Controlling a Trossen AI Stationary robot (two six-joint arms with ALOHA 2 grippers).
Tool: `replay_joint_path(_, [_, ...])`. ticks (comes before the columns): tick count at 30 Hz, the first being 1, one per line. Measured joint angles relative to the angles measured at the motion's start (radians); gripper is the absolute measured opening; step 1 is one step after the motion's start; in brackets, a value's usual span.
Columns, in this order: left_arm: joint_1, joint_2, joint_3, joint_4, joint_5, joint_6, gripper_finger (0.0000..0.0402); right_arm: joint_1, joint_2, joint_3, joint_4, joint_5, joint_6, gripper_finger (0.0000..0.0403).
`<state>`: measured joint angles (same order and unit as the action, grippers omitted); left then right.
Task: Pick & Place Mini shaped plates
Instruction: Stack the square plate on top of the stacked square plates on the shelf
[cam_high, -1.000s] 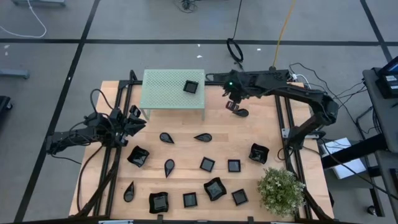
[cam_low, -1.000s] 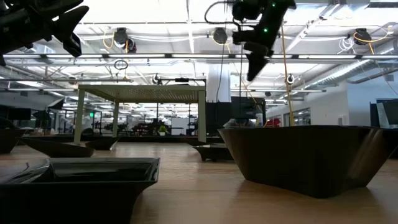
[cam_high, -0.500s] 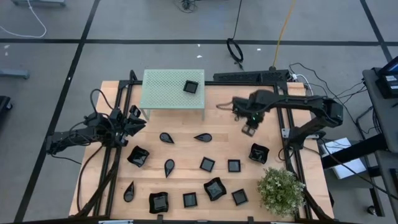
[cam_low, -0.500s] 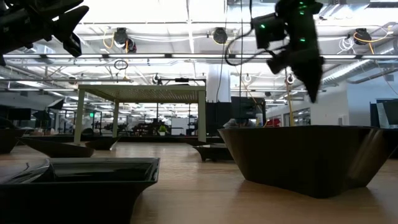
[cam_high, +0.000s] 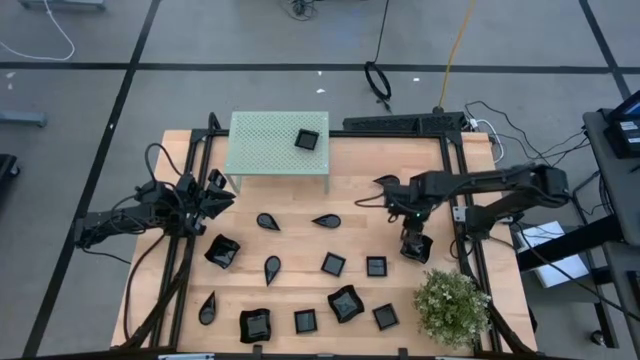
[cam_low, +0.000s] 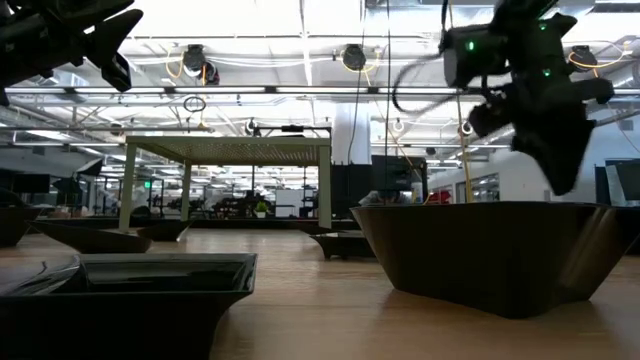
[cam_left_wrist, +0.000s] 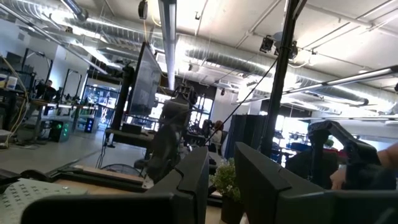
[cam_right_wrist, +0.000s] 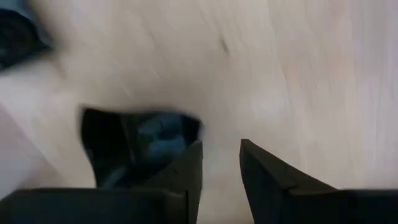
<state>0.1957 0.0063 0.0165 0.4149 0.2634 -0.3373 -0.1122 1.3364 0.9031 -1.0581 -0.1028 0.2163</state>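
Observation:
Several mini shaped plates, glossy black, lie scattered on the wooden table: teardrops, squares and wavy-rimmed ones. One square plate sits on top of the green perforated platform. My right gripper points down just above the wavy-rimmed plate at the right. Its fingers are narrowly open around nothing, with one fingertip over the plate's edge. My left gripper waits at the left edge, raised, fingers slightly apart.
A small potted plant stands at the near right corner, close to my right arm. Black frame rails run along both table sides. Bare wood lies between the platform and the rows of plates.
My right gripper has swung from beside the platform's right end toward the table's near right, sinking and tipping until it points down over the wavy-rimmed plate at the right. No plate has moved.

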Motion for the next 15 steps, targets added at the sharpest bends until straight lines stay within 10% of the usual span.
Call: replay_joint_path(15, [0.0,0.0,0.0,0.0,0.0,0.0,0.0081,0.167,0.146,0.0,0.497,-0.153,-0.212,0.0093])
